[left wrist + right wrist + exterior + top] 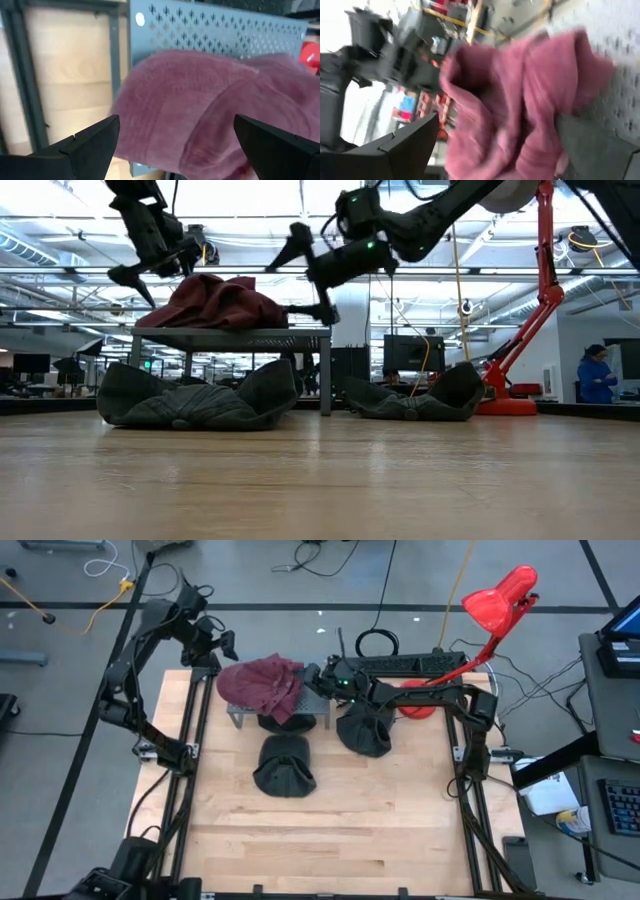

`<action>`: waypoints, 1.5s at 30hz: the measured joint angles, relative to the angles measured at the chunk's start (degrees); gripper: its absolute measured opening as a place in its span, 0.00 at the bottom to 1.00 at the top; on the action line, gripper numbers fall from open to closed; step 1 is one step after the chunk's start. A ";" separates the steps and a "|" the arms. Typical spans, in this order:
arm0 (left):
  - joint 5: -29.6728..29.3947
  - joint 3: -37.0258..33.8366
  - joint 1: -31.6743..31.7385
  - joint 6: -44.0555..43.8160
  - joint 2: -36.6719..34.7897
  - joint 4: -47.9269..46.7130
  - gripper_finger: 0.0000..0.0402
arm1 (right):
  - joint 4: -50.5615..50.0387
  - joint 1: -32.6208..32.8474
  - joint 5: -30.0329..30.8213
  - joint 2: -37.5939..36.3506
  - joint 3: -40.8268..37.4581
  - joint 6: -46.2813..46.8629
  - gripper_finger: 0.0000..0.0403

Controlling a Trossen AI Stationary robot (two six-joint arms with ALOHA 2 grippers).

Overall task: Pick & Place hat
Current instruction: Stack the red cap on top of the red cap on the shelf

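Observation:
A maroon hat (262, 683) lies bunched on top of a grey perforated metal stand (240, 716) at the table's far middle. My left gripper (222, 648) hangs open above the hat's far left side, pointing steeply down; in its wrist view the hat (210, 110) fills the space between the fingers (176, 120). My right gripper (308, 680) is open and level at the hat's right end; its wrist view (497, 117) shows the hat (520, 100) just ahead. Three dark hats (285, 767) (365, 730) rest on the wooden table.
A red lamp arm (495, 600) with its base (418, 706) stands at the far right, beside black equipment (400, 665). Black frame rails (190, 790) run along both table sides. Bare wood (330, 840) fills the near half. A person in blue (597, 375) stands far behind.

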 joint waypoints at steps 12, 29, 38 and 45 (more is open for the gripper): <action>-2.94 -2.68 0.00 -6.84 -0.79 3.25 0.98 | -2.16 -0.26 -3.72 2.48 2.30 -1.14 0.97; -13.90 -2.68 -3.42 -22.97 -0.40 5.61 0.98 | -4.59 0.08 -4.58 2.26 2.30 -2.39 0.97; -22.01 -2.68 -6.34 -26.53 2.12 5.14 0.98 | -4.84 0.16 -5.13 2.26 2.30 -4.16 0.97; -22.98 -2.68 -7.19 -24.76 3.48 1.45 0.98 | -4.93 0.16 -6.08 2.26 2.30 -4.71 0.97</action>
